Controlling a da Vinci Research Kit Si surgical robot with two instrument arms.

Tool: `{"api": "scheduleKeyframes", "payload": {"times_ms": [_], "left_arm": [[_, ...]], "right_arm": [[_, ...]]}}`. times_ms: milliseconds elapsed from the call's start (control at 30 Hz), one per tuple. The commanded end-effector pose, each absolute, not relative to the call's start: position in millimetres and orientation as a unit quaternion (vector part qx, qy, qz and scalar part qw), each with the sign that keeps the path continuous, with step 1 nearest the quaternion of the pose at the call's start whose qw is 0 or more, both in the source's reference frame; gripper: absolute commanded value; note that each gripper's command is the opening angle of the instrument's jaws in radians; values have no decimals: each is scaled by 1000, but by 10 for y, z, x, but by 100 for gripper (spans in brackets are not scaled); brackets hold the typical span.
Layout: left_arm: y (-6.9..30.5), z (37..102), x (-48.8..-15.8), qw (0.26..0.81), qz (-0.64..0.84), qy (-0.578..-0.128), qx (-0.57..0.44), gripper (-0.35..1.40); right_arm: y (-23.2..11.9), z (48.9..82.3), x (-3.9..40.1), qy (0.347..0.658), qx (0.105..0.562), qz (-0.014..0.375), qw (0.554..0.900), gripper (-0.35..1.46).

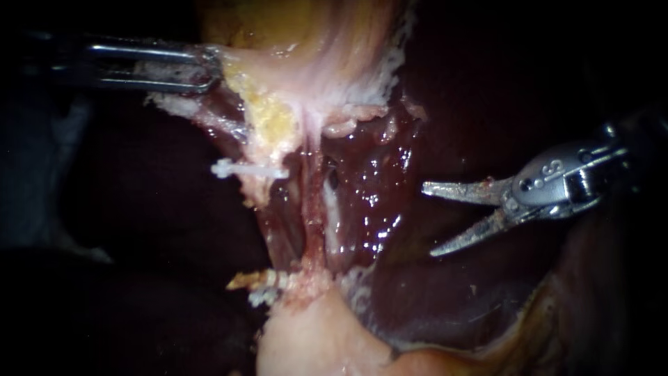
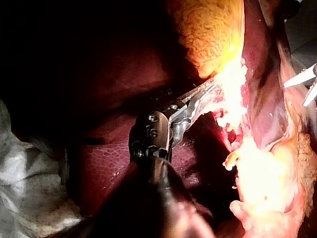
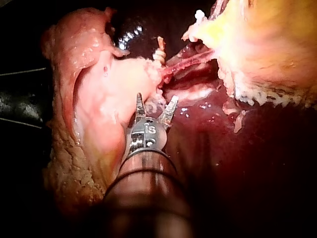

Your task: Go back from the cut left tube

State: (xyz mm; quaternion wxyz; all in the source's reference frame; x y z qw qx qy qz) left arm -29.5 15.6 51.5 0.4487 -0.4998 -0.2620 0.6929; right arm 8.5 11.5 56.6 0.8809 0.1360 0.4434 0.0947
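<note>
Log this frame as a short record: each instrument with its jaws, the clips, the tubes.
left instrument: from upper left, jaws shut on the gallbladder edge
right instrument: jaws open, holding nothing, apart from the tubes, over the liver
cut left tube: parted, gap between its ends
upper clip: white, on the upper end
lower clips: on the lower end
uncut tube: reddish, whole, right of the clips

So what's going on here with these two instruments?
The left instrument holds pale tissue, jaws shut on it. The right instrument hangs clear over the liver, jaws open and empty. Left of a thin intact tube, an upper clip and a lower clip sit with a gap between them.
</note>
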Motion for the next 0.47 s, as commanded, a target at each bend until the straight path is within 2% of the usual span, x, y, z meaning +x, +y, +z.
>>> {"api": "scheduleKeyframes", "payload": {"times_ms": [33,467], "left_arm": [[155,518,-298,448,695,-262,-498,-35],[148,530,-308,443,699,-264,-496,-35]], "right_arm": [[114,566,85,443,136,95,881,143],[114,566,85,444,136,95,881,143]]}}
